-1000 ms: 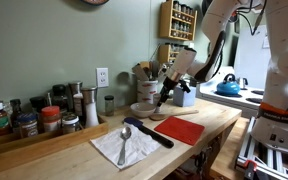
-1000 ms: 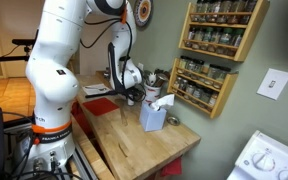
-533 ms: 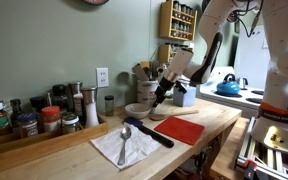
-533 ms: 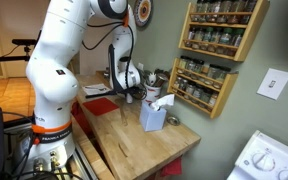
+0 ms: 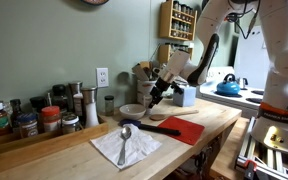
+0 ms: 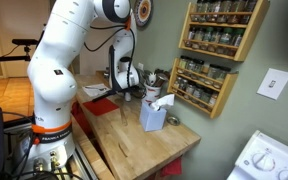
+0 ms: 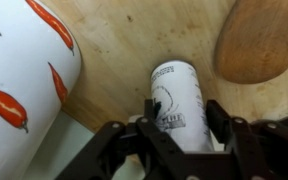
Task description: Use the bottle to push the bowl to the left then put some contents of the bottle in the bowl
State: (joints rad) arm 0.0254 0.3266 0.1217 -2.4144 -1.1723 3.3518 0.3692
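My gripper (image 7: 181, 118) is shut on the bottle (image 7: 174, 85), a whitish cylinder with dark print, its pale base pointing away down towards the wooden counter. In an exterior view the gripper (image 5: 155, 97) holds the bottle low, right beside the shallow white bowl (image 5: 131, 111), touching or almost touching the bowl's right side. In an exterior view the gripper (image 6: 135, 93) is down at the counter near the wall; the bowl is hidden there. The bowl does not show clearly in the wrist view.
A white crock with red chilli print (image 7: 24, 80) stands close to the bottle, and a wooden spoon head (image 7: 259, 40) lies beyond. A red mat (image 5: 181, 128), a black-handled utensil (image 5: 150, 133), a napkin with a spoon (image 5: 124, 145), a white mill (image 5: 91, 108), spice jars (image 5: 24, 120) and a blue box (image 6: 154, 115) are on the counter.
My gripper with the bottle has moved left along the counter in an exterior view, and the bowl has slid left with it, towards the mill.
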